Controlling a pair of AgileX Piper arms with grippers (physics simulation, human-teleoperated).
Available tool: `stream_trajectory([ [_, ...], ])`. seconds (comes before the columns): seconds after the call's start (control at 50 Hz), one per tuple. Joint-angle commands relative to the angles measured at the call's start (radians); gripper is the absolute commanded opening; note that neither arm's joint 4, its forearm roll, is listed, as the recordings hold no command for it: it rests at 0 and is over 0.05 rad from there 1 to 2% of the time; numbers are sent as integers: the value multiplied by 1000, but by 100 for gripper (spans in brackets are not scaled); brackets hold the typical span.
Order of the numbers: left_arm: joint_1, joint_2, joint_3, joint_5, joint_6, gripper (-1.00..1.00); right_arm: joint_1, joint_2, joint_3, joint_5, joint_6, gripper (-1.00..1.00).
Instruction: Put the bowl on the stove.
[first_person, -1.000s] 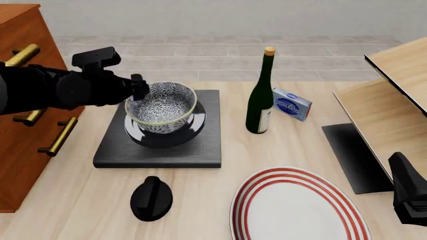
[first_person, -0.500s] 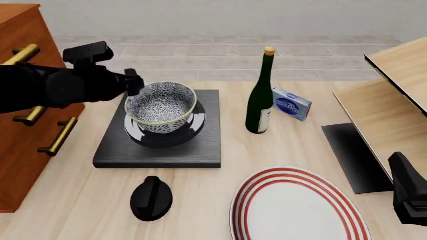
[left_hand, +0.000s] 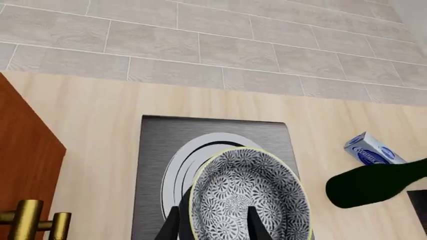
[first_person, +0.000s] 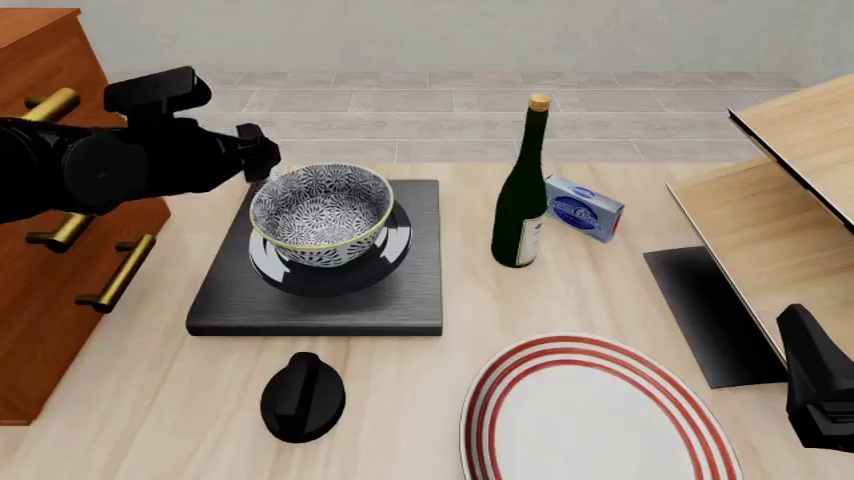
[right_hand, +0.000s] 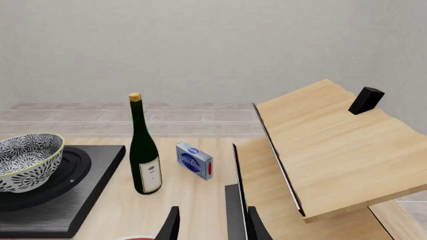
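The black-and-white floral bowl (first_person: 320, 212) sits upright on the burner rings of the black stove (first_person: 400, 300). My left gripper (first_person: 258, 157) is open and empty, a little above and to the left of the bowl's rim, not touching it. In the left wrist view the bowl (left_hand: 248, 196) lies below the gripper (left_hand: 212, 214), on the stove (left_hand: 157, 150). My right gripper (first_person: 807, 350) is at the table's front right, far from the bowl. In the right wrist view it (right_hand: 213, 214) is open and empty, with the bowl (right_hand: 27, 160) and the stove (right_hand: 80, 200) in sight.
A green wine bottle (first_person: 521, 200) and a blue box (first_person: 583, 207) stand right of the stove. A red-ringed plate (first_person: 594, 415) and a black knob (first_person: 303, 397) lie in front. A wooden drawer cabinet (first_person: 54, 260) is at the left, a tilted wooden shelf (first_person: 787, 200) at the right.
My left gripper has moved up and to the left, away from the bowl's rim. The bowl stays on the stove. The right arm has not moved.
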Motion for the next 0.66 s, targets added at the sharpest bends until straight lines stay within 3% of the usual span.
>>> stream_trajectory([
  [0.02,-12,-58,15,11,-19,100,0,0,0,0,0,100],
  [0.66,-17,-163,59,8,-25,100,0,0,0,0,0,100],
])
